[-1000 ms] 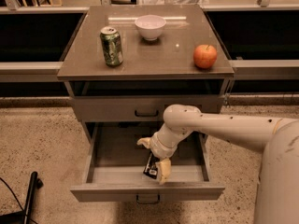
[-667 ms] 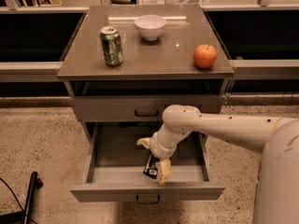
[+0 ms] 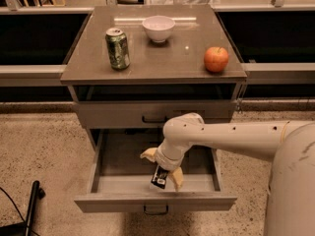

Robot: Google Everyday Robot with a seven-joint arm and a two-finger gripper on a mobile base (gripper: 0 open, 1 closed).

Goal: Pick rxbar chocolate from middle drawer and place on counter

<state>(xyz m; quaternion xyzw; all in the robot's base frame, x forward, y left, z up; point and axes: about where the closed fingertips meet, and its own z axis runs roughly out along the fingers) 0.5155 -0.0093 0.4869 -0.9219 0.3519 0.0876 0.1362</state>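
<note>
A cream-white robot arm (image 3: 236, 134) reaches in from the right. It runs nearly level from a bulky rounded body (image 3: 290, 181) at the right edge toward the centre. At a rounded joint (image 3: 182, 129) it bends sharply downward into a short wrist (image 3: 170, 154). The gripper (image 3: 162, 167) hangs at the end of that wrist, pointing down and slightly left, low inside the open middle drawer (image 3: 108, 200) and near its front.

1 can (image 3: 117, 48) | 1 bowl (image 3: 158, 28) | 1 apple (image 3: 216, 59) | 1 rxbar chocolate (image 3: 160, 176) | 1 gripper (image 3: 163, 167), in drawer (image 3: 123, 156)
</note>
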